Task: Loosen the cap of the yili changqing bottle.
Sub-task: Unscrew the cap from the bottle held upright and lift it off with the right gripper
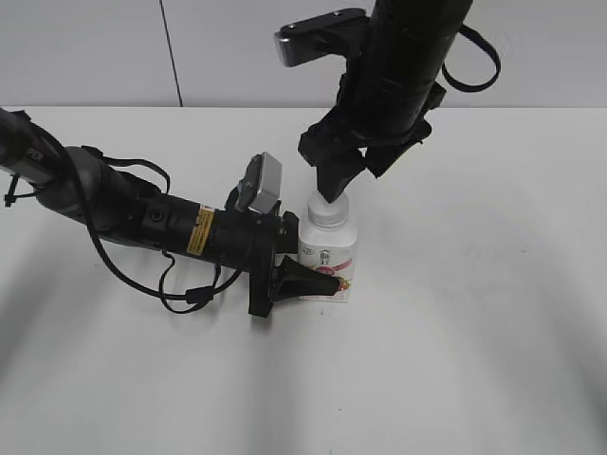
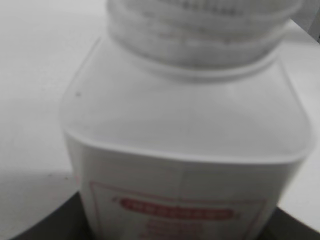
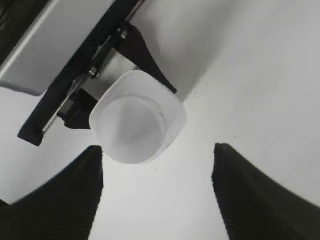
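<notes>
Black jointed arms, looped black cables, yellow warning label (image 1: 200,230), ribbed black fingers (image 3: 250,195)

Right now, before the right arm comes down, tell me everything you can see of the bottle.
The bottle is small, squat and white, plastic by its look, with a squarish body, rounded shoulders and a pink-red label. It stands upright on the table, white cap on. The left tool is shut on its body; the right tool hangs open above the cap.
</notes>
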Available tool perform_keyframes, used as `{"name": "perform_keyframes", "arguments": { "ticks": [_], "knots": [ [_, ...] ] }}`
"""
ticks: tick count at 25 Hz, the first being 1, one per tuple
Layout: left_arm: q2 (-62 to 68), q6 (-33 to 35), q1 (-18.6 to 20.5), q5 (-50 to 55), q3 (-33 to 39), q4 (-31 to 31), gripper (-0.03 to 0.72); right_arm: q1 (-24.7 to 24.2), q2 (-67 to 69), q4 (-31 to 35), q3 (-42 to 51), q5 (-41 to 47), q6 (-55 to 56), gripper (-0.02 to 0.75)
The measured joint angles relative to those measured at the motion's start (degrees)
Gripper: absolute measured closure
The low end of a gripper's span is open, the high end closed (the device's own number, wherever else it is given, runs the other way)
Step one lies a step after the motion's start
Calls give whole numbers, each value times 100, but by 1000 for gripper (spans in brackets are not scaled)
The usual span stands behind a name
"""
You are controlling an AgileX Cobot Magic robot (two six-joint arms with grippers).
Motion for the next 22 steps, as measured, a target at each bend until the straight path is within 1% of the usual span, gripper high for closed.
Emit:
{"name": "perform_keyframes", "arguments": {
  "ticks": [6, 9, 16, 22],
  "knots": [
    [0, 0, 0, 0, 0, -6, 303, 0, 0, 243, 0, 97, 1459, 202],
    [0, -11, 0, 0, 0, -11, 303, 0, 0, 251, 0, 79, 2037, 202],
    [0, -57, 0, 0, 0, -40, 303, 0, 0, 268, 0, -14, 3045, 202],
    [0, -63, 0, 0, 0, -72, 303, 0, 14, 332, 0, -325, 3347, 202]
  ]
}}
